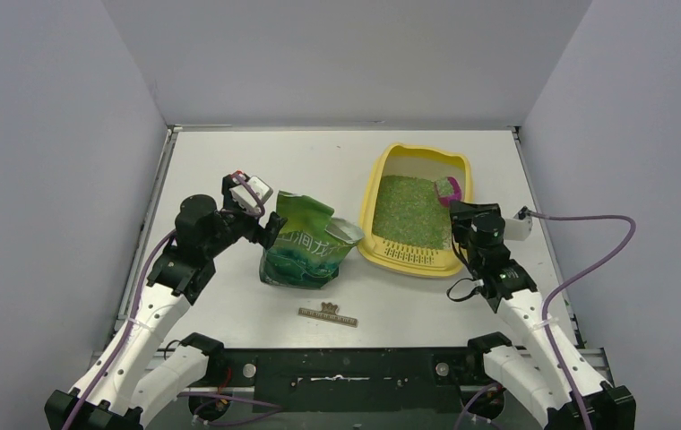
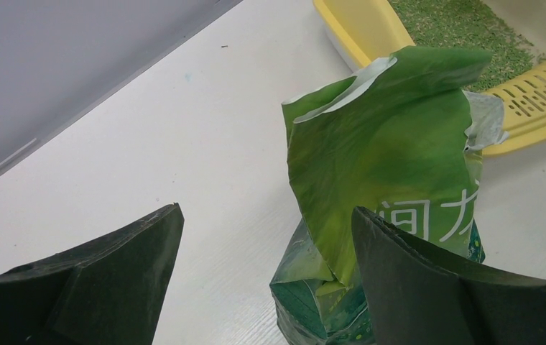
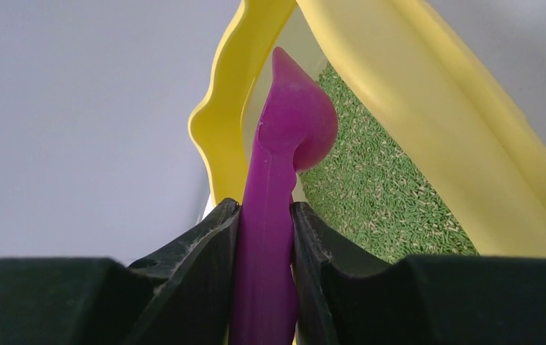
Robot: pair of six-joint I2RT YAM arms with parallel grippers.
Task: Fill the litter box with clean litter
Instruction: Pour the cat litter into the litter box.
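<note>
My right gripper (image 3: 265, 208) is clamped on the handle of the magenta scoop (image 3: 284, 144). The scoop's bowl points ahead over the box (image 3: 220, 129), above the litter (image 3: 378, 194). From the top view, this gripper (image 1: 462, 215) sits at the box's 3 o'clock side, with the scoop (image 1: 449, 190) showing at the box's far right corner.

The box (image 1: 374, 202) lies on the table (image 1: 319, 161) at about 2 o'clock from the table's middle, its slotted grate (image 1: 413, 258) at the near end. Green litter (image 1: 413, 210) covers most of its floor.

My left gripper (image 2: 266, 215) has its fingers wide apart and grips nothing. The green bag (image 2: 385, 144) stands just ahead, its crumpled top partly behind my right finger (image 2: 414, 273); I cannot tell whether that finger touches it. Past the bag, at 1 o'clock in the left wrist view, are the box rim (image 2: 360, 29) and litter (image 2: 464, 29).

In the top view the bag (image 1: 306, 242) stands upright at the box's 8 o'clock, its torn top leaning towards the box's near left corner. My left gripper (image 1: 265, 224) is at the bag's 10 o'clock. A small dark strip (image 1: 328, 313) lies on the table at the bag's 6 o'clock, apart from it.
</note>
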